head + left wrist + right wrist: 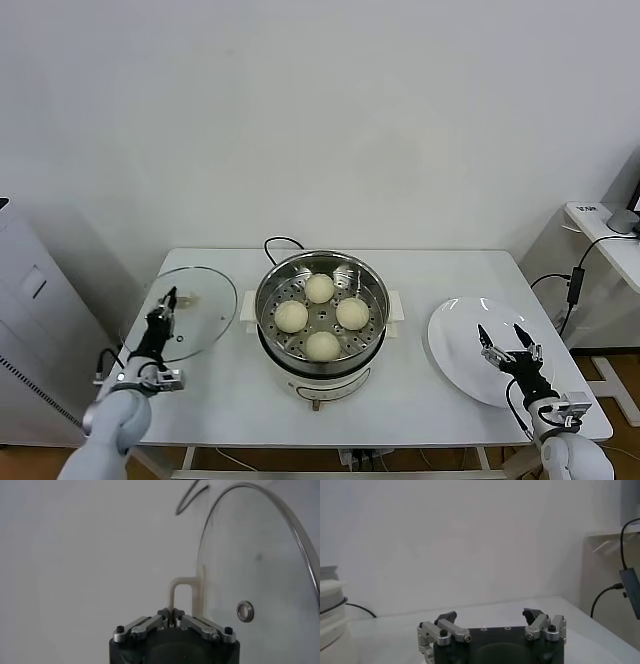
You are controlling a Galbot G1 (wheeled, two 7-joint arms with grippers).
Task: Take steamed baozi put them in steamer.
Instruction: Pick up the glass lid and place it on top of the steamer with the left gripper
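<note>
All four steamed baozi (320, 316) sit on the perforated tray inside the steamer (321, 322), which stands at the middle of the worktop (230, 385): one toward the back, one toward the front, one to each side, none touching another. The white plate (462, 335) on the robot's right is bare, so the loading itself looks finished; no bun shows anywhere else.

What may be left is covering the pot. The glass lid (196, 305) is off to the steamer's left, tilted up rather than lying flat. The left gripper (165, 304) is clamped on the lid's pale handle (183, 591), its fingers pinched together around the loop in the left wrist view. From these views I can't be sure whether the lid's lower rim touches the worktop or hangs clear of it.

The right gripper (507, 343) hovers over the plate with its fingers spread and nothing between them.
</note>
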